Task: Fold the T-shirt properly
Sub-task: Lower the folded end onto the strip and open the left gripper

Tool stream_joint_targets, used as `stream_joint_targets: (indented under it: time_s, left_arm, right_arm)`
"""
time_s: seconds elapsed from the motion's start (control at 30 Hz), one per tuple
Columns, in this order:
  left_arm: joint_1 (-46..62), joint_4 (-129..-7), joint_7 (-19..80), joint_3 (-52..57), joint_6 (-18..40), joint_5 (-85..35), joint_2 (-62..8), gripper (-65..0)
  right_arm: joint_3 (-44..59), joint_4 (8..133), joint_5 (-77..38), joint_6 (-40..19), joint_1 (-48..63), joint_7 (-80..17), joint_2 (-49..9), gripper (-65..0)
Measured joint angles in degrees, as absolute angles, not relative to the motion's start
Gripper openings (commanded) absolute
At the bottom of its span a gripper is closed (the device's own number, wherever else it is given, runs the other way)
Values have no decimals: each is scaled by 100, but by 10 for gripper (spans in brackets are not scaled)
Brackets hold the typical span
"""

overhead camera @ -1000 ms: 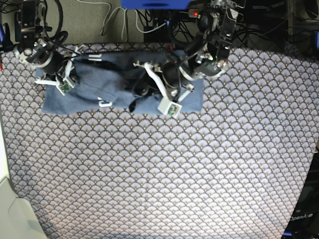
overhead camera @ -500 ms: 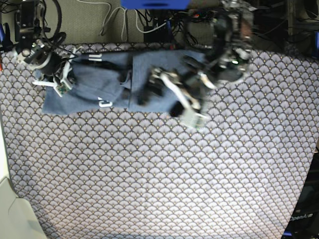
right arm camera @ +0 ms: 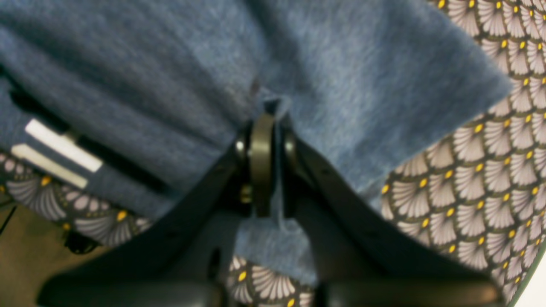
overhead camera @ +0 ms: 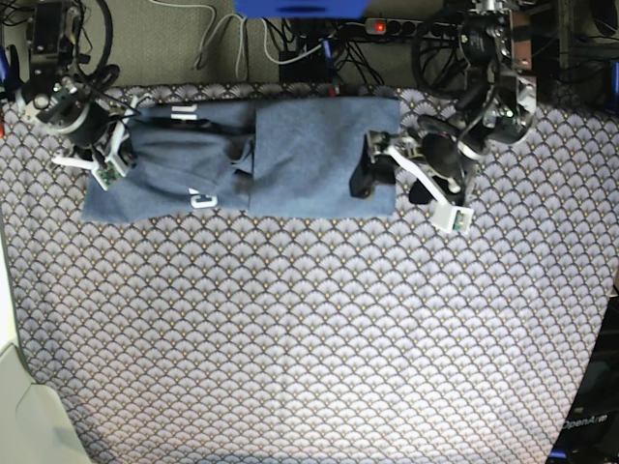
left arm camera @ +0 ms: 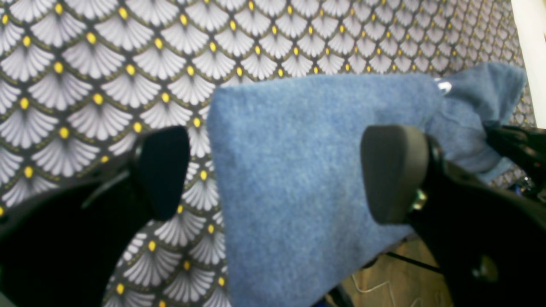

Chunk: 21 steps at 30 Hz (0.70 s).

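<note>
The slate-blue T-shirt (overhead camera: 290, 155) lies folded in a long band along the back of the table, with a bit of white lettering (overhead camera: 203, 200) at its front edge. My left gripper (overhead camera: 392, 184) is open over the shirt's right end. In the left wrist view its pads (left arm camera: 392, 170) stand wide apart above a shirt corner (left arm camera: 298, 170), holding nothing. My right gripper (overhead camera: 122, 147) is at the shirt's left end. In the right wrist view its jaws (right arm camera: 264, 140) pinch a ridge of the shirt fabric (right arm camera: 341, 85).
The scallop-patterned table covering (overhead camera: 309, 338) spreads across the whole front. Cables and a power strip (overhead camera: 290, 43) lie behind the table's back edge. A pale surface (overhead camera: 19, 416) borders the front left corner, and dark equipment (overhead camera: 585, 425) sits at the front right.
My left gripper opened, let go of the shirt and drew back to the right; the right half now lies flat. The right gripper stayed at the left end.
</note>
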<state>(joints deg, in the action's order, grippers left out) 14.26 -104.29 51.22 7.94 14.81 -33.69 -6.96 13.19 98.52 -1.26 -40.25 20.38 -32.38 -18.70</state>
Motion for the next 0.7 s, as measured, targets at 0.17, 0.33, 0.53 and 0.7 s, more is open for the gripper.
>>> stream_joint_targets:
  time_s: [0.17, 0.33, 0.53, 0.7]
  left_arm:
    - [1437, -10418, 5118, 794, 1481, -3365, -698, -27]
    - [1439, -10418, 5118, 808, 1479, -3367, -860, -27]
    - [1435, -10416, 5120, 794, 1481, -3345, -860, -27]
    - [1424, -10416, 5116, 797, 1483, -3358, -858, -27]
  right_arm:
    - [1317, 9852, -130, -4023, 2047, -3452, -1876, -388]
    - [1494, 10464, -130, -4025, 2060, -3651, -1868, -381]
    - [1935, 10812, -145, -4023, 1920, -3765, -1852, -381]
    - [1966, 10409, -198, -4025, 1671, -3815, -1859, -381]
